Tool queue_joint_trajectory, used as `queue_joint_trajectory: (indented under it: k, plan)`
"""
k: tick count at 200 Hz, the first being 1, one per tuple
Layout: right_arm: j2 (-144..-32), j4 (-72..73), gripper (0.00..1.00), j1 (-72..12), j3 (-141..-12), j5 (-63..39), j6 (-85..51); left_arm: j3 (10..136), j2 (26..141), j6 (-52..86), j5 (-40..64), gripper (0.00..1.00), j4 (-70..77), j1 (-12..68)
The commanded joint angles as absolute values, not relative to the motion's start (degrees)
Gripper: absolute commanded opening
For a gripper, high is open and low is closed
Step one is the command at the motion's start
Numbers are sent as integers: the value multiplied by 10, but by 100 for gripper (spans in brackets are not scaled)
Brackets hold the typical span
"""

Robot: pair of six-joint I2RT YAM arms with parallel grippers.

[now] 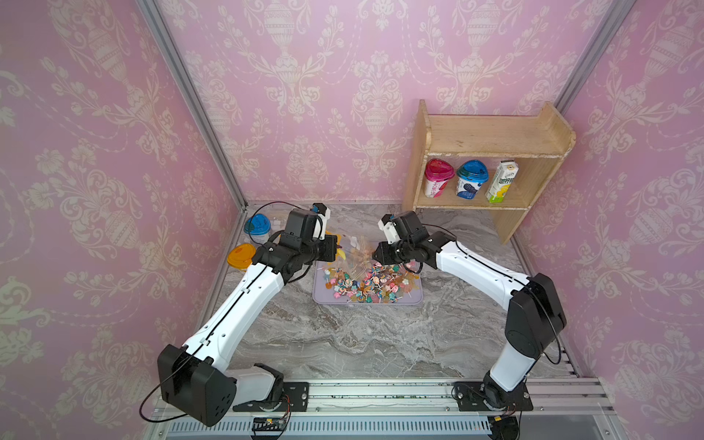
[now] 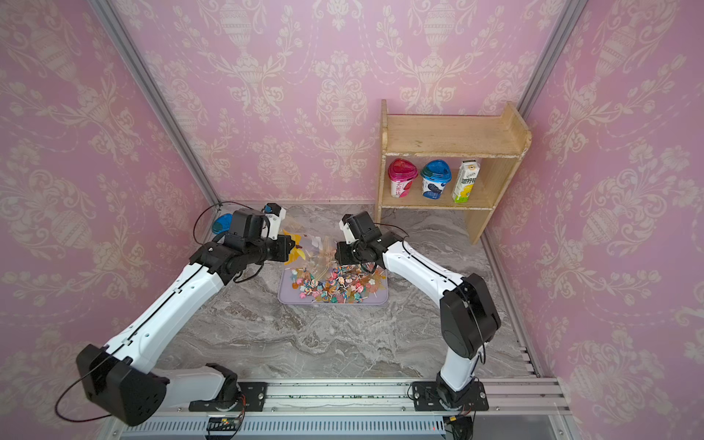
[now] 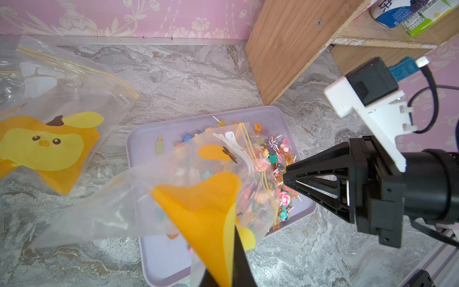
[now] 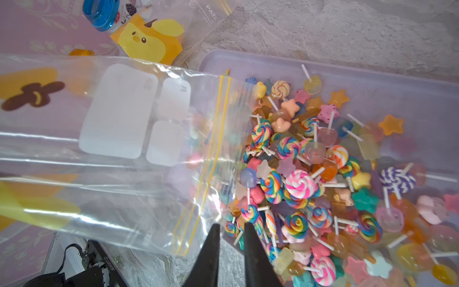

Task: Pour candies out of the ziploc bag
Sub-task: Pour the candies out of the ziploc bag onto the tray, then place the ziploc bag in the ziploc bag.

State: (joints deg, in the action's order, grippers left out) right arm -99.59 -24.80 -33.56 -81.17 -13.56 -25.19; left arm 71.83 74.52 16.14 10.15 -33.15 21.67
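Scores of tiny candies (image 4: 298, 184), among them swirl lollipops on white sticks, stars and jelly shapes, lie heaped in a shallow lavender tray (image 4: 409, 82) near the back of the grey marbled worktop (image 1: 362, 343). The clear ziploc bag (image 4: 119, 139), with a double yellow zip line, blank white label panels and an orange-and-yellow cartoon print, hangs tilted over the tray with its open mouth at the edge of the heap.

The left end effector (image 3: 232, 258) has its fingers pressed together on the bag's printed far end, holding it up. The right end effector (image 4: 231, 225) sits at the corner of the bag's mouth, its black fingers parted by a narrow gap with nothing gripped between them.

A second bag (image 3: 62, 119) with a yellow chick print lies flat beside the tray; the letters "PAT" can be read near its zip. A blue-lidded cup (image 1: 258, 227) and an orange lid (image 1: 240, 256) sit by the left wall. On a wooden shelf (image 1: 495, 133) at the back right stand a pink-lidded cup (image 1: 438, 183), a blue-lidded tub (image 1: 471, 183) and a green-and-white carton (image 1: 503, 182) bearing Chinese characters.
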Motion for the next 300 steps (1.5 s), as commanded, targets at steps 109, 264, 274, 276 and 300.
queue_joint_trajectory:
  k: [109,264,274,276,300]
  plan:
    - [-815,-244,43,-313,-694,-71,-228,696,726,178,117,0,-283,217]
    - [-582,-257,59,-282,-482,-16,-247,676,748,203,111,0,-214,206]
    - [-575,-257,59,-280,-473,-15,-250,682,756,206,114,0,-208,199]
    - [-574,-257,59,-280,-471,-16,-251,683,758,206,114,0,-207,198]
    - [-560,-254,59,-279,-454,-9,-258,695,779,209,122,0,-194,182]
